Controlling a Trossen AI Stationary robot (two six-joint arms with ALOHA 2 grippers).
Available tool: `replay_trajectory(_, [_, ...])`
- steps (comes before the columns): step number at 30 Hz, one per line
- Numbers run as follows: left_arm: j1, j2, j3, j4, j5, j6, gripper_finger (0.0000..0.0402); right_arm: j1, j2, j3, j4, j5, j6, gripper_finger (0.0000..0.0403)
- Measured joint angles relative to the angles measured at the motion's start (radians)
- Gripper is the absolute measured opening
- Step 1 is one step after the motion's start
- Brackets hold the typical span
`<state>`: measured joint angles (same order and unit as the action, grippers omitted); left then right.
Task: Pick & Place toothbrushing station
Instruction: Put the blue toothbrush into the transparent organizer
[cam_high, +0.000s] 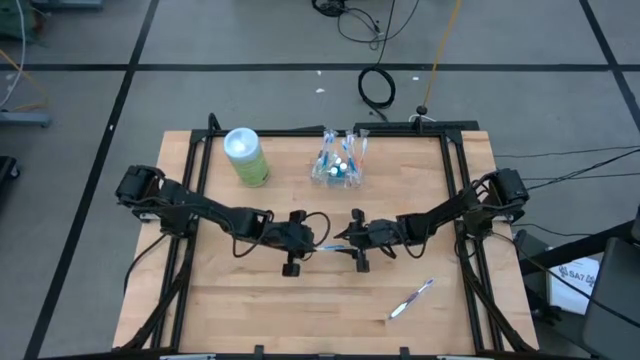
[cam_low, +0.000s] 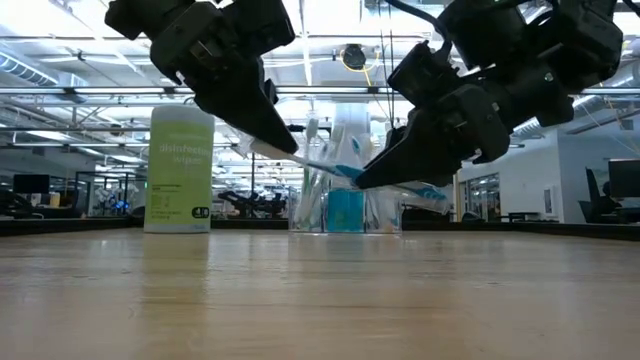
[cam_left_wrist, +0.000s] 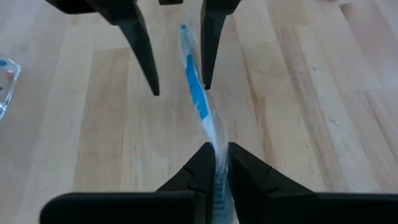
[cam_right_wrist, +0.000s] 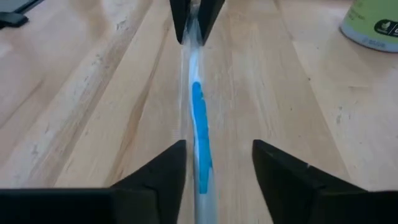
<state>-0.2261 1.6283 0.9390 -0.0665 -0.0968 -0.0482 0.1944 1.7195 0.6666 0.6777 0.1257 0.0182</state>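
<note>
A blue and white toothbrush (cam_high: 330, 246) is held in the air between my two grippers at the table's middle. My left gripper (cam_high: 308, 243) is shut on it. My right gripper (cam_high: 348, 240) is open, and its fingers stand on either side of the brush's other end (cam_right_wrist: 198, 106), which lies close beside one finger. I cannot tell whether they touch. A clear plastic cup (cam_high: 338, 165) with several toothbrushes and small tubes stands at the far middle. Another toothbrush (cam_high: 412, 298) lies flat on the table at the near right. My left gripper pinches one end of the toothbrush (cam_left_wrist: 215, 142) between its two fingers. The fingers slant down from the table's left and lie roughly along the brush. The brush (cam_low: 325, 168) sticks out past the fingertips toward the right gripper, nearly level and clear of the table.
A green canister (cam_high: 246, 157) with a pale blue lid stands at the far left, beside the cup. A black frame (cam_high: 455, 190) runs along the table's left, right and far edges. Bare wood shows at the near left.
</note>
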Motion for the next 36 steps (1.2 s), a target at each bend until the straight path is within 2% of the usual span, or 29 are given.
replay_trajectory(10, [0.009, 0.000, 0.000, -0.011, -0.001, -0.005, 0.0040, -0.005, 0.000, -0.001, 0.005, -0.001, 0.030, 0.0046])
replay_trajectory(13, [0.010, 0.000, 0.000, -0.014, -0.009, -0.026, 0.0041, -0.003, 0.000, -0.001, 0.006, -0.008, 0.040, 0.0021])
replay_trajectory(22, [0.008, 0.000, 0.000, -0.013, -0.085, -0.085, 0.0042, -0.005, 0.000, -0.002, 0.006, 0.005, 0.115, 0.0035])
replay_trajectory(27, [0.008, 0.000, 0.000, -0.009, -0.123, -0.095, 0.0050, -0.005, 0.000, -0.002, 0.006, 0.018, 0.151, 0.0021])
replay_trajectory(32, [0.009, 0.000, 0.000, -0.007, -0.157, -0.087, 0.0104, -0.005, 0.000, -0.002, 0.007, 0.030, 0.146, 0.0022])
replay_trajectory(36, [0.008, 0.000, 0.001, -0.005, -0.247, -0.089, 0.0157, -0.007, 0.000, -0.002, 0.005, 0.037, 0.139, 0.0029])
